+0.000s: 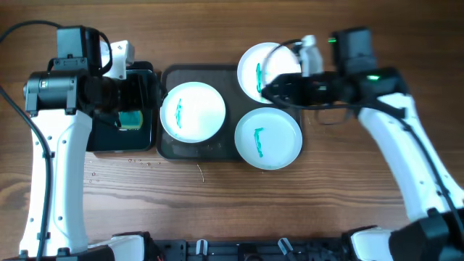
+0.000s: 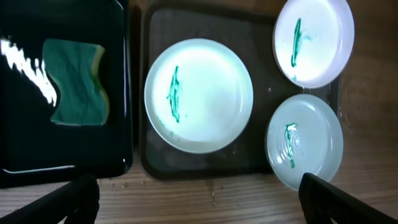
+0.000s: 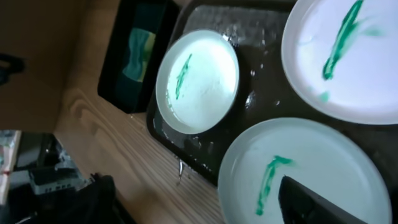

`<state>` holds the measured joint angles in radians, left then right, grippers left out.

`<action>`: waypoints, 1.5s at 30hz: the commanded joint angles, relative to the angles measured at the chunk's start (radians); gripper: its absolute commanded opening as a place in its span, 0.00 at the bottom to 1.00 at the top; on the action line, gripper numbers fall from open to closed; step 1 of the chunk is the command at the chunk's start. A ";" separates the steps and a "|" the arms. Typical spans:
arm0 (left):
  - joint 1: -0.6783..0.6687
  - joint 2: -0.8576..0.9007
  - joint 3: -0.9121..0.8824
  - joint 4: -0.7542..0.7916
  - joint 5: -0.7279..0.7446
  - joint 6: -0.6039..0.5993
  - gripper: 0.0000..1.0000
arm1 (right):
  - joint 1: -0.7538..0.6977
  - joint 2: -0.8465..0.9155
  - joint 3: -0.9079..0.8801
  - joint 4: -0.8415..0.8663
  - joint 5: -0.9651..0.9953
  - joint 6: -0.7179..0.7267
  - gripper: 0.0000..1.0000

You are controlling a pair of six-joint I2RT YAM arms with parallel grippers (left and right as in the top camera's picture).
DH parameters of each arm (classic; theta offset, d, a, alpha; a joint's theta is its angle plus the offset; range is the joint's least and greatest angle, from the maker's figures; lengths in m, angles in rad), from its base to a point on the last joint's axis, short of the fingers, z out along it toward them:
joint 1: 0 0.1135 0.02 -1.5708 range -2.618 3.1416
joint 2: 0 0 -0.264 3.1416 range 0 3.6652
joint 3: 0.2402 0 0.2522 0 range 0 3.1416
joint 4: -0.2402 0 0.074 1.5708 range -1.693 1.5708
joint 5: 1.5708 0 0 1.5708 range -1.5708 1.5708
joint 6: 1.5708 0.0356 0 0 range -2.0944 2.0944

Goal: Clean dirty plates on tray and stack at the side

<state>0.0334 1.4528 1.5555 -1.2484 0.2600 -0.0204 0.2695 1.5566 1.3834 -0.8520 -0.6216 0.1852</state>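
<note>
We see three green-smeared plates on the tray, mid-frame overhead (a sponge lies in the tub at left). Our left gripper is spread wide; the right gripper, over the upper-right one, is apart; whether it is closing, we cannot tell.

Table: brown wood, visible grain, evenly lit. Beyond its edge, to the left of the right gripper, dark blurred clutter.

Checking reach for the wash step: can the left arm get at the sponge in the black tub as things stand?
Probably yes. The sponge lies uncovered in the tub, the left end effector is open close by, and nothing stands between them.
</note>
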 commanded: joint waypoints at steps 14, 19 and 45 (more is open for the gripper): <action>-0.003 0.006 0.018 0.000 -0.188 -0.143 1.00 | 0.262 0.606 0.402 0.006 0.336 0.261 0.37; -0.003 0.006 0.018 -0.005 -0.202 -0.129 1.00 | 0.288 0.692 0.402 0.023 0.336 0.263 0.36; 0.139 0.415 0.017 0.083 -0.366 -0.088 0.85 | 0.333 0.774 0.388 0.019 0.410 0.245 0.04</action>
<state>0.1188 1.7977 1.5574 -1.1797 -0.0864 -0.1139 0.5949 2.2917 1.7679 -0.8284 -0.2420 0.4335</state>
